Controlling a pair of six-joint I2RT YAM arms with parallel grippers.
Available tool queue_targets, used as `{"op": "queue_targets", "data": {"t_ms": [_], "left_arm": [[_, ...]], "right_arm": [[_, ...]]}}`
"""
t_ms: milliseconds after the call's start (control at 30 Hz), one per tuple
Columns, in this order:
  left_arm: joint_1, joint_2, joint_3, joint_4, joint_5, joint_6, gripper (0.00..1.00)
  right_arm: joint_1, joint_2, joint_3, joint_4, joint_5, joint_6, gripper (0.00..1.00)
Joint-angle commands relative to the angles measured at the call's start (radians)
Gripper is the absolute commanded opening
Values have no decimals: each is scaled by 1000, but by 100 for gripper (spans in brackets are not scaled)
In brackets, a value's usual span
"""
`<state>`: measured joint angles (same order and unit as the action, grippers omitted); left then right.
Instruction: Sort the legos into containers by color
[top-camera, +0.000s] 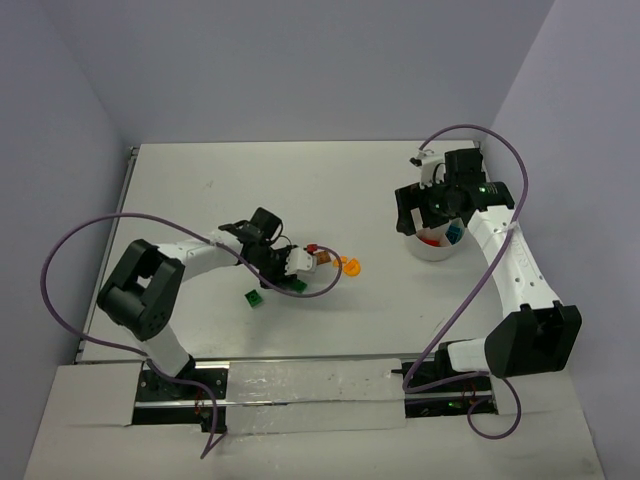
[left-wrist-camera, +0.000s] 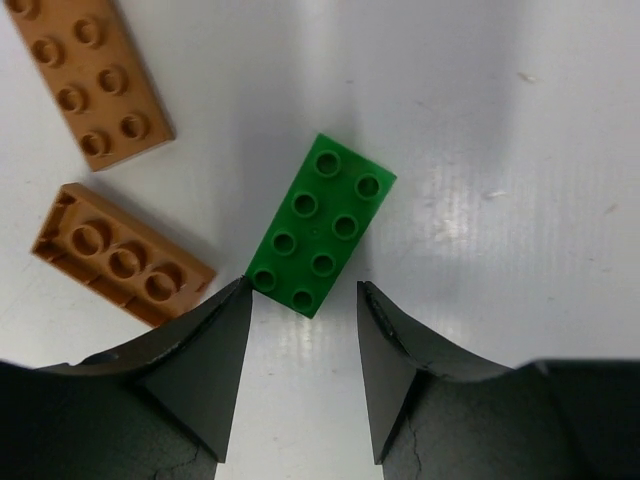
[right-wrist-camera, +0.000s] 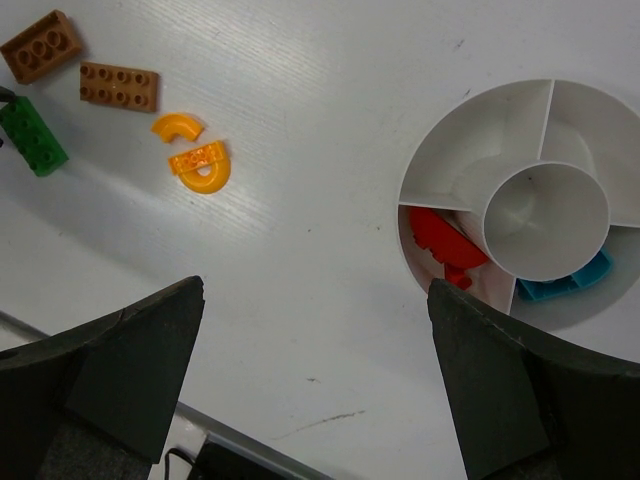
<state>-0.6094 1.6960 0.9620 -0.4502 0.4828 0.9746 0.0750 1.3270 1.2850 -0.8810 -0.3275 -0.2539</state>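
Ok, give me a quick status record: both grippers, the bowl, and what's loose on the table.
left gripper: open, jaws astride the green brick, not clamped
right gripper: open, empty, up by the bowl
bowl contents: red pieces in one wedge, teal piece in the next
loose: brown plate, brown brick, small orange curve, larger orange curve, second green brick

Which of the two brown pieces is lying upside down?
The thicker brown brick, nearer the green brick: its hollow underside with three tubes faces up. The flat brown plate shows studs.
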Motion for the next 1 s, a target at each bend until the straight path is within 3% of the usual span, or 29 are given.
{"op": "queue_targets", "data": {"t_ms": [0, 200, 367, 600, 967], "left_arm": [[-37, -60, -33, -55, 36, 30, 55], [-85, -122, -84, -82, 27, 40, 55], [-90, -146, -65, -63, -4, 8, 75], [-92, -154, -14, -64, 6, 39, 88], [-136, -41, -15, -46, 28, 121, 81]], "right_arm": [[0, -3, 48, -9, -11, 5, 100], [0, 4, 51, -18, -13, 1, 100], [1, 8, 57, -24, -20, 1, 100], [0, 1, 54, -30, -25, 1, 100], [0, -18, 30, -33, -15, -5, 100]]}}
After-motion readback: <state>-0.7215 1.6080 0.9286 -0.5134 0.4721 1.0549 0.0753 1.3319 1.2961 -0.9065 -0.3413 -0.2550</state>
